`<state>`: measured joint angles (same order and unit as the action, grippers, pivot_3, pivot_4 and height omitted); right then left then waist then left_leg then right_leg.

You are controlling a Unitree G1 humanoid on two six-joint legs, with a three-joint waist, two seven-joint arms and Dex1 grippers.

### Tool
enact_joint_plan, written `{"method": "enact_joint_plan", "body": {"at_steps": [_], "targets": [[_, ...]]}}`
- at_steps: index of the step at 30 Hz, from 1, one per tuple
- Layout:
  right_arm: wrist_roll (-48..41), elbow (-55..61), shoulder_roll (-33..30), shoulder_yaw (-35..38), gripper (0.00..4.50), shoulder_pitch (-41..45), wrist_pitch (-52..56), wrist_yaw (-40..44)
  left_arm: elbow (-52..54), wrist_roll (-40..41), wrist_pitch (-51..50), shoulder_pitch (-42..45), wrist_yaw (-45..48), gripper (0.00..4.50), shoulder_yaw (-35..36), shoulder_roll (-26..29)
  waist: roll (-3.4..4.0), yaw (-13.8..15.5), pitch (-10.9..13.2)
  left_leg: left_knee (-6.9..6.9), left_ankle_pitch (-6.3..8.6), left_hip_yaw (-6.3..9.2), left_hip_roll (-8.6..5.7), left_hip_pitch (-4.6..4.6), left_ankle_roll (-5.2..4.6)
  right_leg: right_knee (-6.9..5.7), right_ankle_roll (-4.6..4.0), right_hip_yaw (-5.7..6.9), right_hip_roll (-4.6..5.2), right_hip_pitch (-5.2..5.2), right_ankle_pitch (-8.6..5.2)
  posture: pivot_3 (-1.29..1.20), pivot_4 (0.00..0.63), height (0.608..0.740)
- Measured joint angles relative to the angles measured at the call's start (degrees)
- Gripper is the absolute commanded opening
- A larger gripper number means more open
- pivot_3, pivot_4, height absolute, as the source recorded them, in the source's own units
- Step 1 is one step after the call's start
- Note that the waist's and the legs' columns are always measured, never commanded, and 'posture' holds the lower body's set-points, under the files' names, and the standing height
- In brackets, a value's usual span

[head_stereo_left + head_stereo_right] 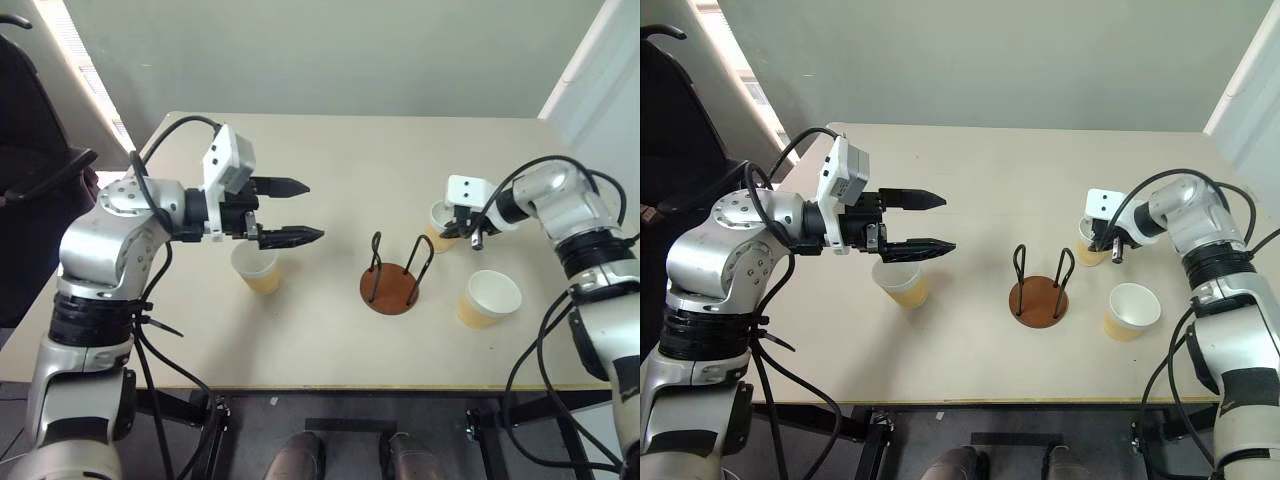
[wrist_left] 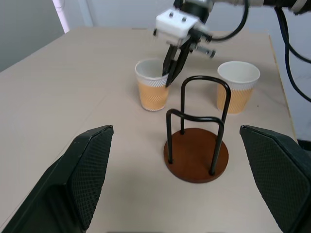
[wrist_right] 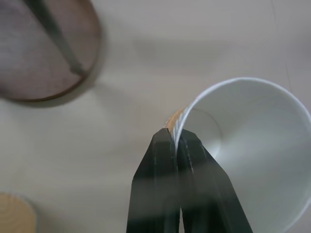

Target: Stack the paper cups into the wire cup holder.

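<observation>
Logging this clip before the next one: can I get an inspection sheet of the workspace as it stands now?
Surface: beige table, flat.
Job's things: wire cup holder mid-table, empty; three paper cups upright: left cup, far right cup, near right cup.
Clutter: nothing seen.
Grippers: left gripper open, held above the table near the left cup; right gripper shut on the far right cup's rim, one finger inside.
Cables: black cables loop along both arms.
Surroundings: grey wall; dark chair at the left.
</observation>
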<state>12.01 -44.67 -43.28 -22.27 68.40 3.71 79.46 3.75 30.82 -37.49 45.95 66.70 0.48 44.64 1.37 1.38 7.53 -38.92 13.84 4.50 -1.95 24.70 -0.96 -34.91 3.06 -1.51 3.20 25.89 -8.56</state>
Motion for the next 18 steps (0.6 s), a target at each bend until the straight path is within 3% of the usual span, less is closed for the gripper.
{"method": "enact_joint_plan", "body": {"at_steps": [4,10,18], "targets": [[-4.1,14.2,-5.0,3.4,0.02,1.6,5.3,7.6,0.0,0.4,0.1,-0.2,1.8,4.50,0.7,2.0,0.00,-0.2,0.0,0.03,-0.01,0.01,0.04,0.20,0.06,0.03,-0.08,0.02,-0.05,0.19,-0.05,0.00,0.150,0.740],[-19.9,44.7,-12.1,4.0,0.02,4.1,23.9,12.7,-0.6,0.4,1.3,-1.0,3.5,4.50,0.8,2.6,-0.02,-0.5,0.0,0.09,-0.06,0.07,0.13,0.19,0.16,0.04,-0.72,0.09,-0.14,0.17,-0.53,0.00,0.150,0.740],[-22.6,51.8,-12.5,3.4,0.02,0.6,28.3,12.7,-2.0,0.0,2.7,-0.6,4.3,4.50,0.4,1.7,-0.05,-0.5,0.0,-0.09,-0.19,0.11,0.09,0.17,0.02,-0.05,-0.78,0.08,-0.10,0.11,-0.38,0.00,0.150,0.740]]}}
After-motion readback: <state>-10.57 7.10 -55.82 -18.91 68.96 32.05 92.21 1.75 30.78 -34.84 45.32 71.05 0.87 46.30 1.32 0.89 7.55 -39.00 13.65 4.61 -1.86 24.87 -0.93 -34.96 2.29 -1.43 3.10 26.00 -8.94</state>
